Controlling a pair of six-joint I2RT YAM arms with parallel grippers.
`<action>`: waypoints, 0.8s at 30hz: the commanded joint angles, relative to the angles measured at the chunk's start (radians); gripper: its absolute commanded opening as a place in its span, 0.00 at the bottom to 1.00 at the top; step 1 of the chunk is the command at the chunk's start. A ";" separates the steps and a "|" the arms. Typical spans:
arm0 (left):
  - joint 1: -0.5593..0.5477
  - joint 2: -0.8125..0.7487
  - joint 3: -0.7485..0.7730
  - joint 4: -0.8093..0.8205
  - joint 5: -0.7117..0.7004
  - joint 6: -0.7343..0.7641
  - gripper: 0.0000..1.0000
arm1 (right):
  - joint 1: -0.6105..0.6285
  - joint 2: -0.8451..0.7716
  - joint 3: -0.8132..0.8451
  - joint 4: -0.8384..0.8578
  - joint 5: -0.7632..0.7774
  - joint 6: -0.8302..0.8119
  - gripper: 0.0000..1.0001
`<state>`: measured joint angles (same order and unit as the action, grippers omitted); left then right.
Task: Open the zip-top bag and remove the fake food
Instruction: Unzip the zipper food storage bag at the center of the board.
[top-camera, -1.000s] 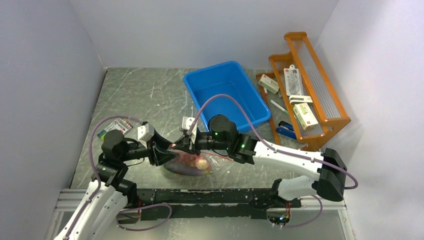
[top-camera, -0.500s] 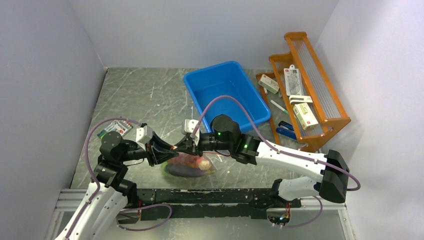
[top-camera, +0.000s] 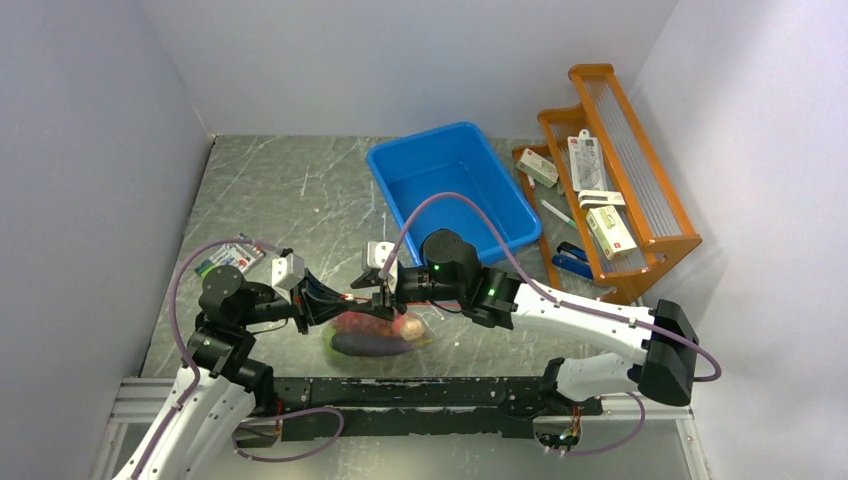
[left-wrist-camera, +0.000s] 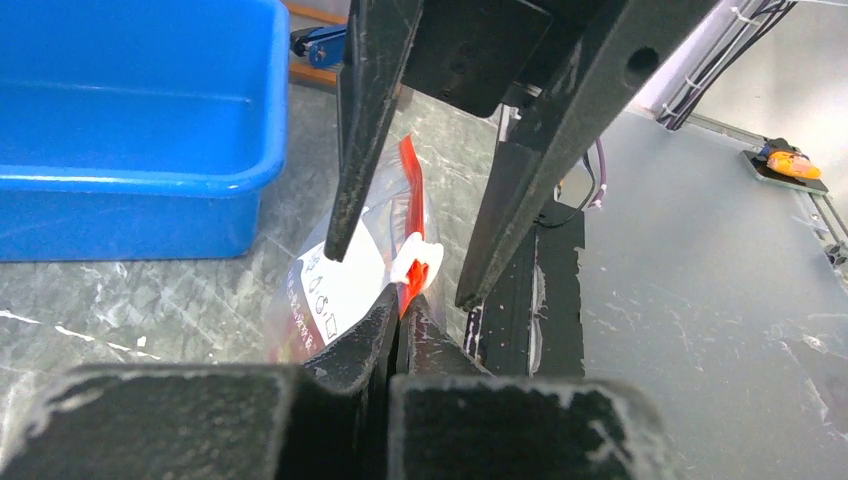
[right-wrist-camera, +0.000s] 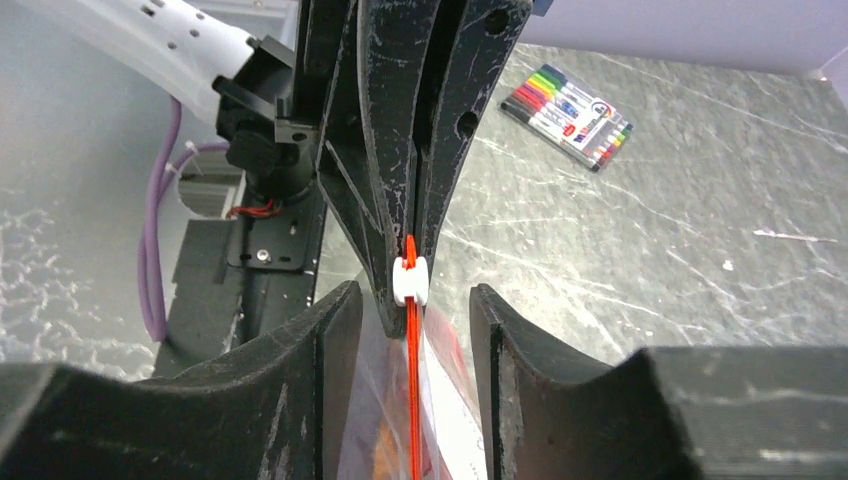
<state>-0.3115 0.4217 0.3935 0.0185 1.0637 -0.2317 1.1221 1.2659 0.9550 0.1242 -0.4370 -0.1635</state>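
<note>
The zip-top bag (top-camera: 378, 336) hangs just above the table's near edge, its red zip strip (right-wrist-camera: 411, 380) held up between both arms. Through the clear plastic the fake food shows: a purple eggplant (top-camera: 362, 344) and a beige bulb (top-camera: 408, 327). My left gripper (left-wrist-camera: 402, 300) is shut on the strip's end, right beside the white slider (left-wrist-camera: 417, 258). Facing it, my right gripper (right-wrist-camera: 412, 295) is open, one finger on each side of the slider (right-wrist-camera: 410, 280) without touching it. The bag's mouth is zipped along the stretch I see.
A blue bin (top-camera: 450, 190) stands behind the bag. An orange wooden rack (top-camera: 612, 170) with small boxes is at the right. A pack of coloured markers (top-camera: 228, 257) lies at the left. A black rail (top-camera: 420, 392) runs along the near edge.
My left gripper has closed onto the end of the zip strip. My right gripper has let go and opened around the slider. The bag has sagged a little lower.
</note>
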 joint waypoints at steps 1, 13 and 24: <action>-0.008 0.000 0.003 0.014 -0.008 0.019 0.07 | 0.001 0.001 0.039 -0.083 0.029 -0.078 0.46; -0.008 0.017 0.002 0.013 -0.002 0.015 0.07 | 0.001 0.015 0.014 0.028 0.016 -0.042 0.40; -0.008 0.019 0.014 -0.026 -0.052 0.033 0.07 | 0.001 -0.025 -0.033 0.035 0.072 -0.066 0.09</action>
<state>-0.3115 0.4381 0.3935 0.0055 1.0370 -0.2203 1.1244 1.2770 0.9470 0.1532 -0.4038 -0.2047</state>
